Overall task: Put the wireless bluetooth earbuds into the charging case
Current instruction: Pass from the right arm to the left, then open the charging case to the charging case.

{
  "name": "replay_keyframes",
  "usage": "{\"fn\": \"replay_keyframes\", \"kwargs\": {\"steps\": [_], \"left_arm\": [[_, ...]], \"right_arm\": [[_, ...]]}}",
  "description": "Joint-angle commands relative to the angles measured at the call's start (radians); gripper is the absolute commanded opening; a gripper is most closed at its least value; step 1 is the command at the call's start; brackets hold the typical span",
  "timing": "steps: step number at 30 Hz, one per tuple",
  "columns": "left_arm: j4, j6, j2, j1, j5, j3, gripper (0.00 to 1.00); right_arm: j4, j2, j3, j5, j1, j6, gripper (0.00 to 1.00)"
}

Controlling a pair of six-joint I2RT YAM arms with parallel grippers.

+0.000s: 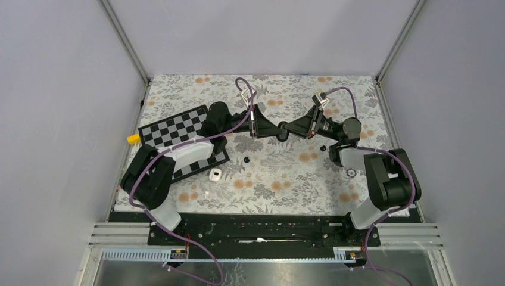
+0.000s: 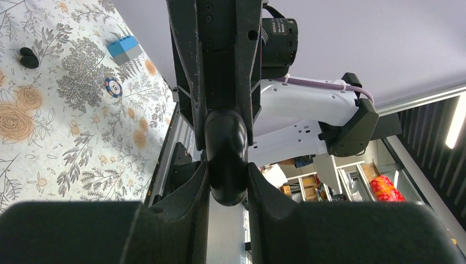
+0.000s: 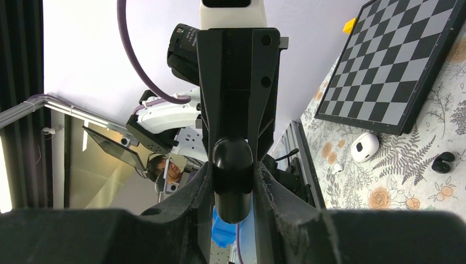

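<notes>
Left hand (image 1: pixel 276 133), right hand (image 1: pixel 292 127) tip-to-tip on black case (image 2: pixel 226 159)

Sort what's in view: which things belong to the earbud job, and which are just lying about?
Job:
black case, clamped in the left jaws and the right jaws
left black earbud, loose
right black earbud, loose

Lying about:
chessboard
yellow block
poker chip
blue-grey block
white pod and small white piece beside it, seemingly unrelated
</notes>
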Motion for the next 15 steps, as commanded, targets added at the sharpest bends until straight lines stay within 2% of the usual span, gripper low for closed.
{"fn": "replay_keyframes", "kwargs": {"steps": [1, 7, 11, 13, 15], "left_arm": [[0.118, -0.025, 0.017, 0.012, 0.032, 0.051, 0.02], [0.294, -0.152, 0.049, 0.048, 0.064, 0.036, 0.0], [0.323, -0.17, 0.047, 0.053, 0.067, 0.031, 0.0], [0.32, -0.167, 0.04, 0.053, 0.066, 0.028, 0.0], [0.306, -0.158, 0.03, 0.054, 0.067, 0.028, 0.0]], "right_arm": [[0.171, 0.034, -0.006, -0.067, 0.001, -0.026, 0.0], [0.161, 0.06, 0.009, -0.099, -0.001, -0.062, 0.0], [0.16, 0.091, 0.015, -0.086, -0.001, -0.059, 0.02], [0.161, 0.108, 0.016, -0.08, -0.001, -0.056, 0.07], [0.16, 0.124, 0.015, -0.068, -0.002, -0.055, 0.26]]}}
